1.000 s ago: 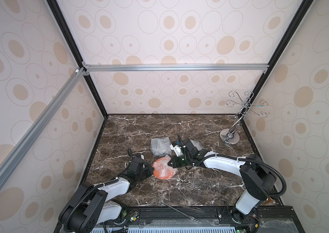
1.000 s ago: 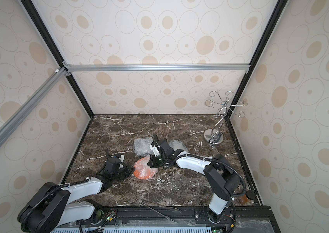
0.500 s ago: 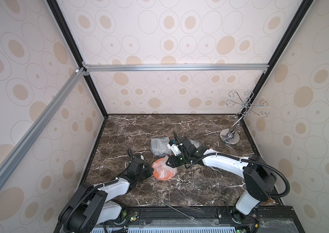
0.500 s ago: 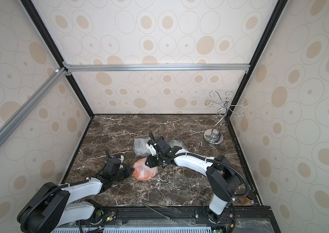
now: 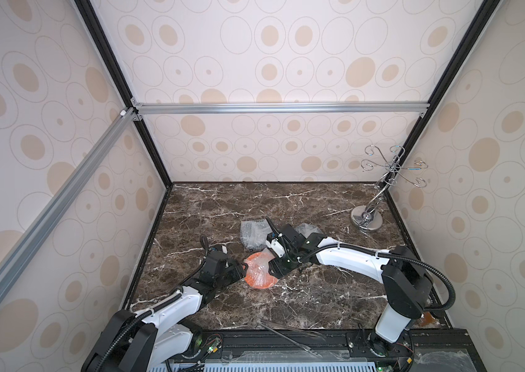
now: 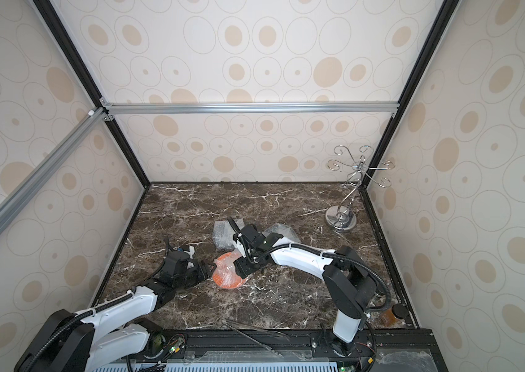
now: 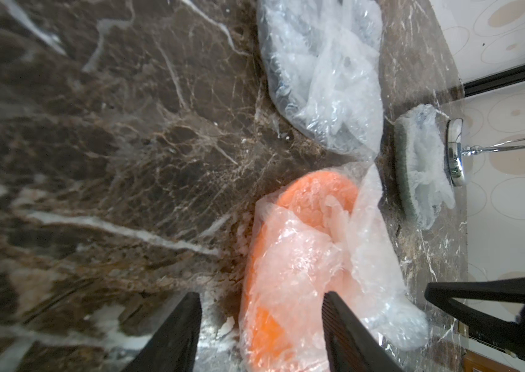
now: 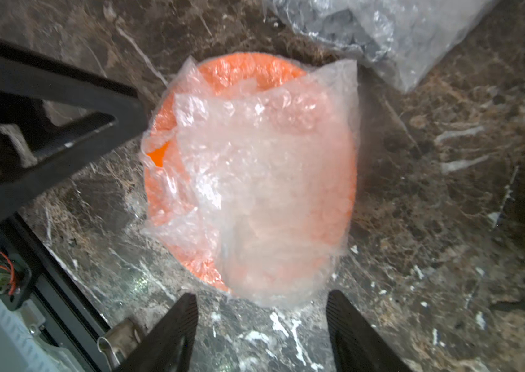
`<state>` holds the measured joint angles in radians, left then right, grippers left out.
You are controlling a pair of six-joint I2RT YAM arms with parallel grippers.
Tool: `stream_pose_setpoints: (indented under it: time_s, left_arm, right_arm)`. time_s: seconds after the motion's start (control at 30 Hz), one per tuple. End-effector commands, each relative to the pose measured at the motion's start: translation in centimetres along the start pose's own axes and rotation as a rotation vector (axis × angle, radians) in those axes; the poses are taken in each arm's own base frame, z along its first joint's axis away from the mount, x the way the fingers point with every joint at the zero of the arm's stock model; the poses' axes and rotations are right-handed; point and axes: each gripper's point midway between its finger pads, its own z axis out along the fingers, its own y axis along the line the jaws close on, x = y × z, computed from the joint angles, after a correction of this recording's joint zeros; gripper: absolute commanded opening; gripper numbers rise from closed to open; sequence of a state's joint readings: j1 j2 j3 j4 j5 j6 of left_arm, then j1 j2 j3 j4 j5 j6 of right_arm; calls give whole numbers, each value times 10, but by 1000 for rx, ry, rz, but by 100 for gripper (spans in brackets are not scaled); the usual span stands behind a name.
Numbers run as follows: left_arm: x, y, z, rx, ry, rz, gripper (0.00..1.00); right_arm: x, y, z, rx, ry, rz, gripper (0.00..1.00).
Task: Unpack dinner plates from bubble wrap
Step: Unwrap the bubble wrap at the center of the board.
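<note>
Orange plate [image 8: 238,71] lay about flat on the marble table [image 5: 222,206], front-centre, between both arms. It's round, so no long axis of its own. Bubble wrap [image 8: 254,180] was loosely draped over it, its long run going from the right gripper [image 8: 261,293] across the plate. Right gripper jaws were wide apart, holding nothing, wrap end just ahead of them. Left gripper [image 7: 261,293] jaws were also apart, straddling the plate's near edge, can't tell if touching. Two other wrapped bundles [image 5: 253,235] sat behind, near the wire stand [image 5: 367,220]
</note>
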<state>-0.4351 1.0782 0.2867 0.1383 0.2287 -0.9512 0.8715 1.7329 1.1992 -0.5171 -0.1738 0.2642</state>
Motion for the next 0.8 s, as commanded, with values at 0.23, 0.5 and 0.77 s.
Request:
stream_pose_setpoints:
  time_s: [0.23,0.5,0.77]
  left_arm:
    - [16,-5,-11,71,45,-79,62]
    - [27,2,-12,82,61,-105,55]
    - [35,-2,-4,99,102,-102,51]
  right_arm:
    - [-3,6,10,12,34,-82,71]
    - [-10,5,17,44,20,-91,67]
    - [-11,10,24,51,32,-107,69]
